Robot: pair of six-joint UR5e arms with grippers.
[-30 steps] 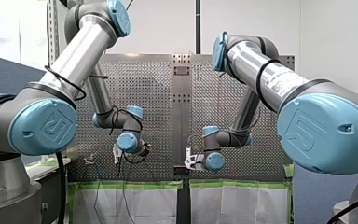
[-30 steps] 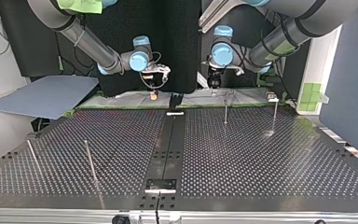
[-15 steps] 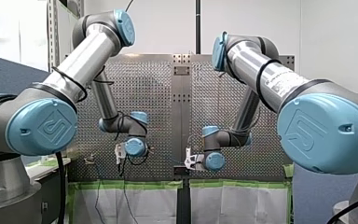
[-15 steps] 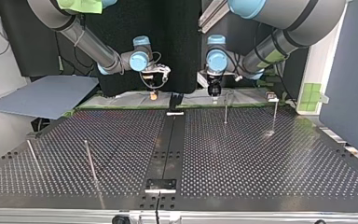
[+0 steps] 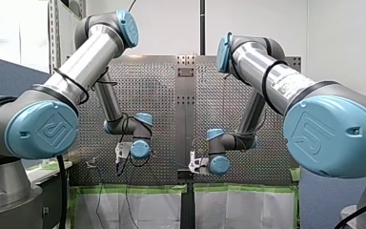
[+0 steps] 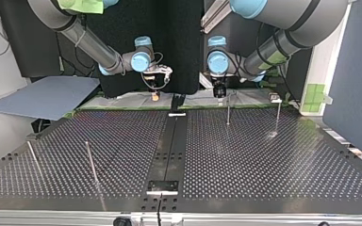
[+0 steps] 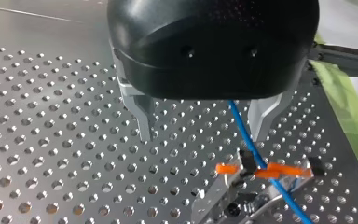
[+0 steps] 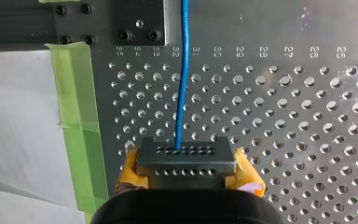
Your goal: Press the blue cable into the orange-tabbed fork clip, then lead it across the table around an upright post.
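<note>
Matt metal table (image 6: pixel 264 155), smooth cable (image 7: pixel 241 128)

Perforated grey metal counter (image 6: pixel 264 160); black centre strip (image 6: pixel 170 141) runs down mid-frame in the top view. Four thin upright metal posts: lower-left pair (image 6: pixel 91 162), upper-right pair (image 6: pixel 228 113). Orange-tabbed fork clip (image 7: pixel 261 170) stands on the counter, near the green tape (image 7: pixel 349 116) along its edge.

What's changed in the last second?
My left arm's blue-capped wrist shifted toward the top view's left and brought its black claw lower; it stands open astride the thin blue cable next to the orange-tabbed metal fork clip. My right arm's yellow-padded claw stayed put, shut on the dark metal block that cable runs into; the upright metal posts stayed too.
</note>
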